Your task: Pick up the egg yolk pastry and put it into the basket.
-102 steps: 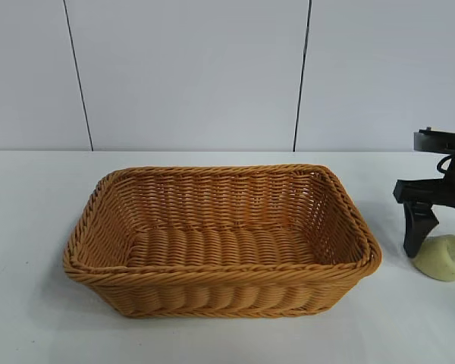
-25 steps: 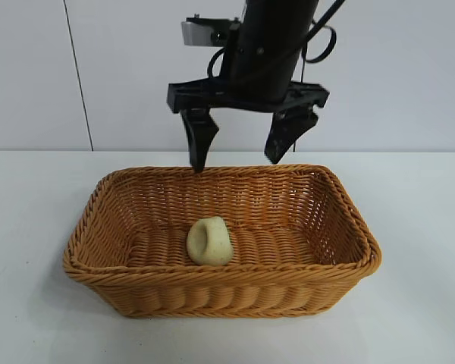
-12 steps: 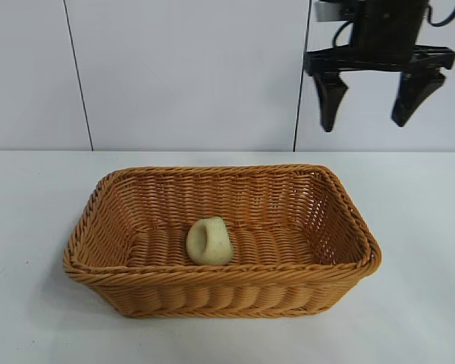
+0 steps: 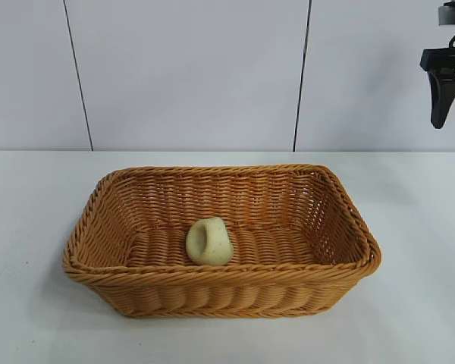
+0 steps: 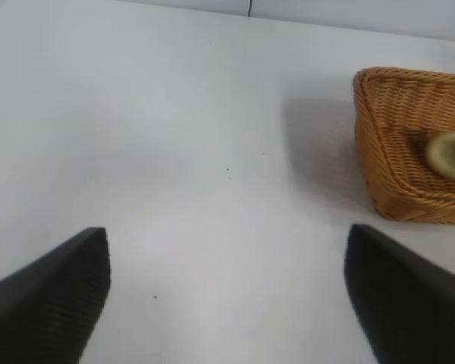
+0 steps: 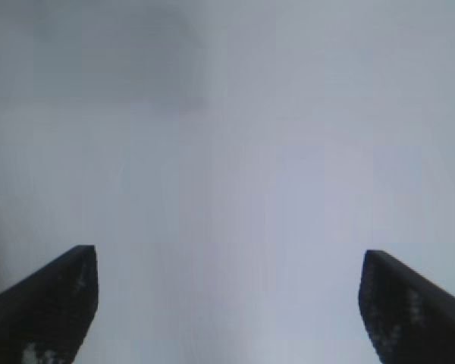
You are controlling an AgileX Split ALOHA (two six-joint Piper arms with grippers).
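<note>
My right tool (image 6: 227, 303), fingers spread and empty, hangs high at the exterior view's 2 o'clock edge; left tool (image 5: 227, 296) spread over bare desk (image 5: 174, 152). Egg yolk pastry (image 4: 209, 242) rests inside basket (image 4: 349, 227), centre floor.

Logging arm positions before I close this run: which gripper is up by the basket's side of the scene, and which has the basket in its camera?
The right gripper, open, hangs high at the exterior view's right edge. The left gripper, open over bare table, sees the basket holding the egg yolk pastry.
</note>
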